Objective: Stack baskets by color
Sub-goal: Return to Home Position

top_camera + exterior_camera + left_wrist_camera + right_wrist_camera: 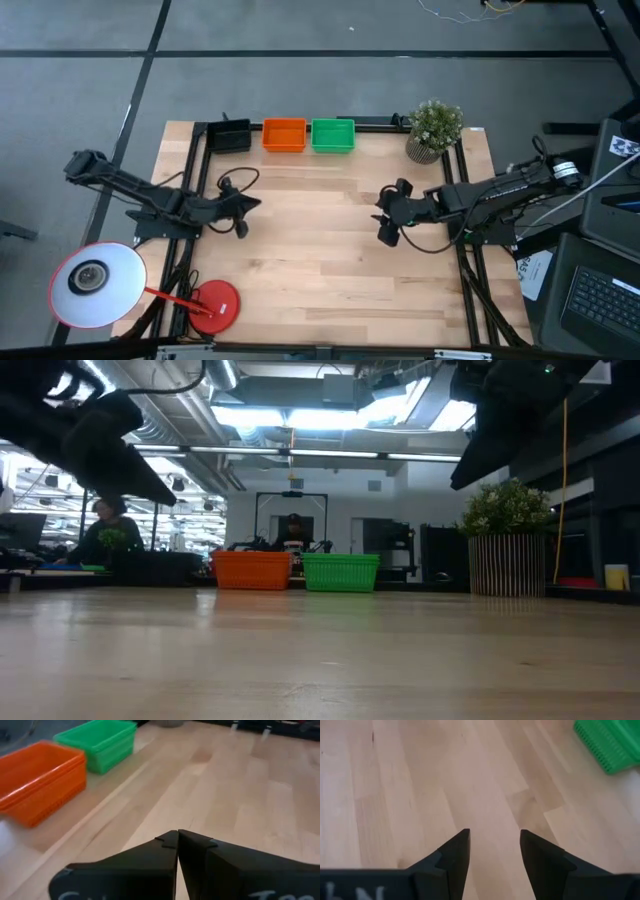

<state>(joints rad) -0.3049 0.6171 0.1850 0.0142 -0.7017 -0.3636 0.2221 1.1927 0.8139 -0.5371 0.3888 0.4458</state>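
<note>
Three stacks of nested baskets stand in a row at the table's far edge: black on the left, orange in the middle, green on the right. The lowest basket of each stack rests on its bottom on the wood. My left gripper (255, 204) (177, 842) hangs shut and empty over the table's left half, well short of the baskets. My right gripper (385, 215) (495, 845) hangs open over the right half, with only bare wood between its fingers.
A potted plant (434, 130) stands at the far right corner. A red lamp base (212, 305) and its white round shade (92, 283) sit at the near left corner. Bare wood (320, 260) lies between the two arms.
</note>
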